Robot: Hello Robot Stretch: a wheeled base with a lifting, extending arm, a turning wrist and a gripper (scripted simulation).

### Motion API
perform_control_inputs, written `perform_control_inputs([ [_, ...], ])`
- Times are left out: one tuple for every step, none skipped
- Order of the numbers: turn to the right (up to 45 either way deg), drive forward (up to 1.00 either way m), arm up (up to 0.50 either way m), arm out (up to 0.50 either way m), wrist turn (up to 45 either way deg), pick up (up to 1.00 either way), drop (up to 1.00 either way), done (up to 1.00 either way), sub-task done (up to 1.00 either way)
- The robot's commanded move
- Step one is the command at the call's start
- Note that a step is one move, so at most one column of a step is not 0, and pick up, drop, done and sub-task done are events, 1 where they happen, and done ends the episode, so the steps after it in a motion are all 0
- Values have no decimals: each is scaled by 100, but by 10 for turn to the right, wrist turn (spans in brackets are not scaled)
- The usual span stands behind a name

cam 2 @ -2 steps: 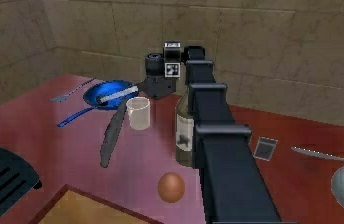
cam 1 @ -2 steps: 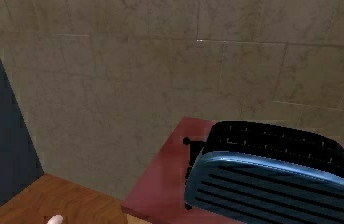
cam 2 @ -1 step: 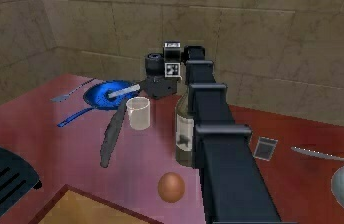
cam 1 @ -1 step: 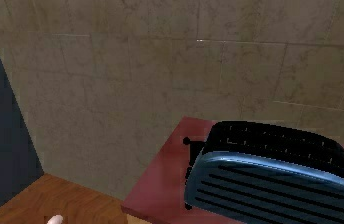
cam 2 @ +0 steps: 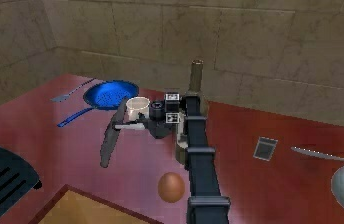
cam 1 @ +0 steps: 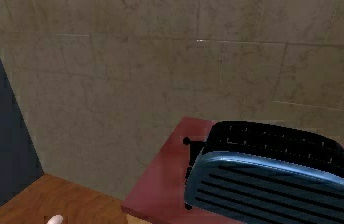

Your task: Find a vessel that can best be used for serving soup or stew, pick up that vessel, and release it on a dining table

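**My arm (cam 2: pixel 202 170) is lying out across the counter (cam 2: pixel 60 150)**

The toaster (cam 2: pixel 0 175) is sitting at eight o'clock from my gripper (cam 2: pixel 120 133). A blue pan (cam 2: pixel 110 95) is lying at eleven o'clock. A white vessel (cam 2: pixel 137 105) is standing at my gripper's far end; I cannot tell whether I am holding it.

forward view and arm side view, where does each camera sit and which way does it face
Forward view: on the robot, looking ahead and somewhat down at a tiled wall and a dark toaster on a red counter.
Arm side view: on the robot's body, looking out sideways over the counter; the arm and end effector show, near a white cup.
Shared: the toaster and the counter.
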Motion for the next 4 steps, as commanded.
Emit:
perform_control_inputs([
  [0,0,0,0,0,100,0,0,0],
  [0,0,10,0,0,0,0,0,0],
  [0,0,2,0,0,0,0,0,0],
  [0,0,0,0,-450,0,0,0,0],
])
